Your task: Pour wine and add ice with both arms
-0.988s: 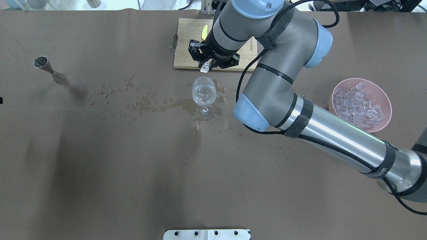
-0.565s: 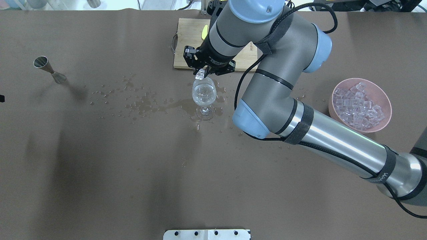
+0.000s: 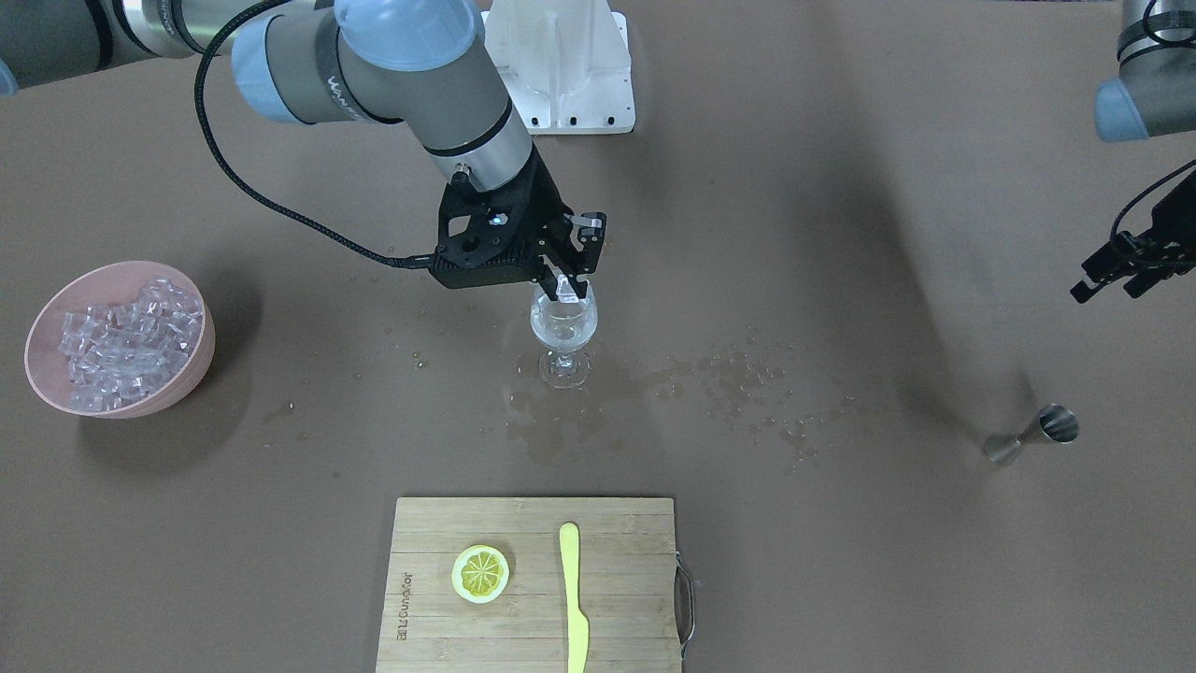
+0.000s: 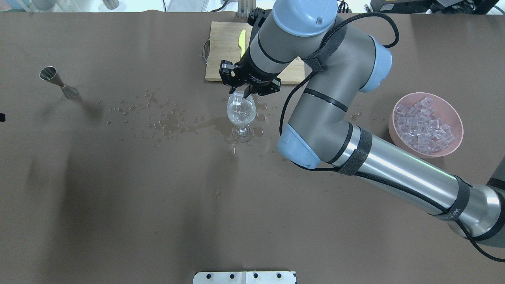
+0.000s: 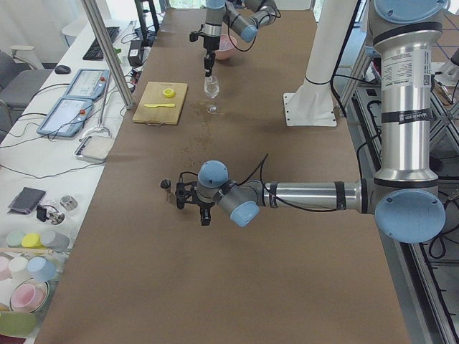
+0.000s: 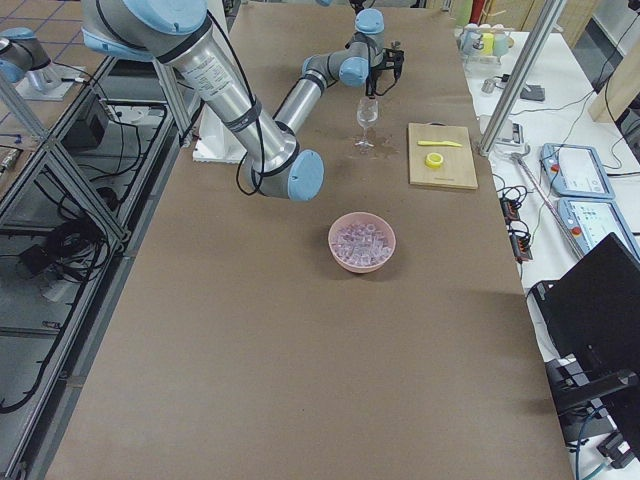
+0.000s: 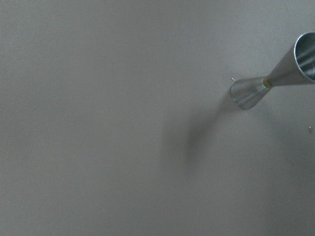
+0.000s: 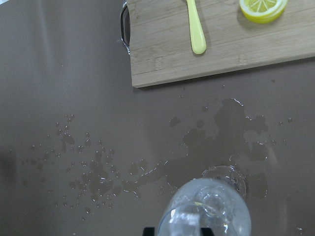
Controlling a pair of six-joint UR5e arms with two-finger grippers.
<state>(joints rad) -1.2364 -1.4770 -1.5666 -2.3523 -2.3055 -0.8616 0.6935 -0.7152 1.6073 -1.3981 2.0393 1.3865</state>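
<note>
– Ice (image 3: 112,341): where is it on the front camera?
– Most of it fills the pink bowl (image 3: 190,372), well off to the right gripper's (image 3: 565,279) side. I see one cube (image 3: 563,290) just being let go between that gripper's fingers, right at the mouth of the glass (image 3: 564,322). The wine (image 3: 563,336) sits low in the glass, straight below the fingertips. My left gripper (image 3: 1109,283) hangs with its jaws apart and empty, and the jigger (image 3: 1032,436) is on the table near it.
– Overhead?
– The right gripper is letting go of the cube above the rim. There is a spill (image 4: 173,122) beside the glass. The left gripper is out of frame.
– Side cameras?
– Too small to judge the jaws.
– Wrists?
– The left wrist shows only the jigger, off to one side. The right wrist shows the glass directly underneath, with the board (image 8: 162,54), knife (image 8: 195,24) and lemon (image 8: 263,7) beyond it.
</note>
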